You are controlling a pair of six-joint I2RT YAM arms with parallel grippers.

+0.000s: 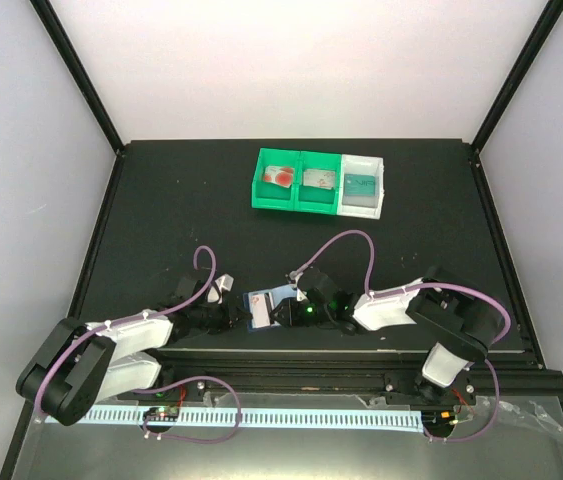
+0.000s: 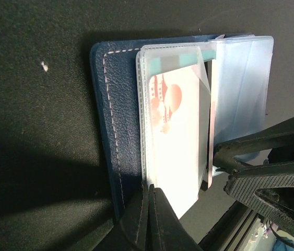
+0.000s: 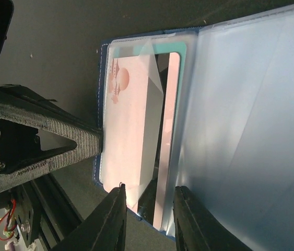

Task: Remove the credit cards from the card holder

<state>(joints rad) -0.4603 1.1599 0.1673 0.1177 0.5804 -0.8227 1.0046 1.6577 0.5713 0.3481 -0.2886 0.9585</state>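
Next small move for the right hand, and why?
Likely close the right hand on the pinkish card edge inside its open jaws. The left hand is shut on the edge of the card holder, bracing it, so the card could then slide out.

Black table (image 1: 161, 220): open card holder (image 1: 264, 307) near edge, trays (image 1: 296, 206) far side.
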